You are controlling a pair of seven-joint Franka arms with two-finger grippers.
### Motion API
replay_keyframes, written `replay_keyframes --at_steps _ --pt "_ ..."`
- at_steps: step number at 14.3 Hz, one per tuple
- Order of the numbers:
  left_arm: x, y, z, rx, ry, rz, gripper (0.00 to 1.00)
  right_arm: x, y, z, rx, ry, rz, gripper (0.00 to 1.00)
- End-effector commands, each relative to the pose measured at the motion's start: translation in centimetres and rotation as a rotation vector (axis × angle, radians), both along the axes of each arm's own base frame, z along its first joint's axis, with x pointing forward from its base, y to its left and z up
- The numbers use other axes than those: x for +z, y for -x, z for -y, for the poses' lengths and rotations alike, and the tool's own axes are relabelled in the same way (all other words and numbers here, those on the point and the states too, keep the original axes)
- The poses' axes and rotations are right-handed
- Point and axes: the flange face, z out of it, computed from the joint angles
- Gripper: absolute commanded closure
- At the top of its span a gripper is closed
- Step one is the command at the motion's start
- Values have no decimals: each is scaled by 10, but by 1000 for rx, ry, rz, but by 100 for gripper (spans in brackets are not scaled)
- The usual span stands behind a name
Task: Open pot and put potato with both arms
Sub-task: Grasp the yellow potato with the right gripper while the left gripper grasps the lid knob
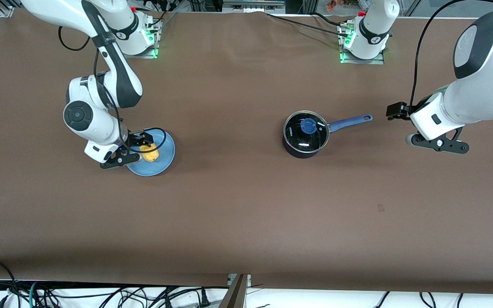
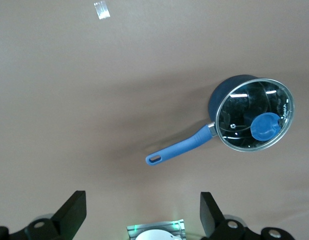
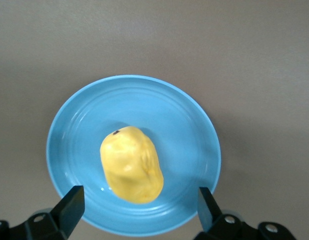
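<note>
The black pot stands mid-table with its glass lid on and its blue knob up. Its blue handle points toward the left arm's end. The left wrist view shows the pot, lid and handle. The yellow potato lies on a blue plate toward the right arm's end. My right gripper is open, low over the plate, with the potato just ahead of its fingers. My left gripper is open and empty above the table past the handle's tip.
The blue plate is flat and shallow. A small mark is on the brown table nearer the front camera. The arm bases stand along the table's back edge. Cables hang at the front edge.
</note>
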Motion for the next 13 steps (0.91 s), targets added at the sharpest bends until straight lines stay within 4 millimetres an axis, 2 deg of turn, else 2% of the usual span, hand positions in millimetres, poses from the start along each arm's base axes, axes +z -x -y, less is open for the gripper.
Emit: replay_keyframes --at_steps 1,6,9,13 --pt "-4 7 0 48 48 -46 0 -13 4 -6 -5 -8 28 0" --pt "-8 28 12 81 51 -78 0 -26 6 -6 -4 -14 55 0" --pt "-6 32 25 128 26 -79 0 -38 9 -5 -3 -18 74 0" --pt "-16 30 33 146 77 -69 0 -41 10 -10 6 -19 79 0"
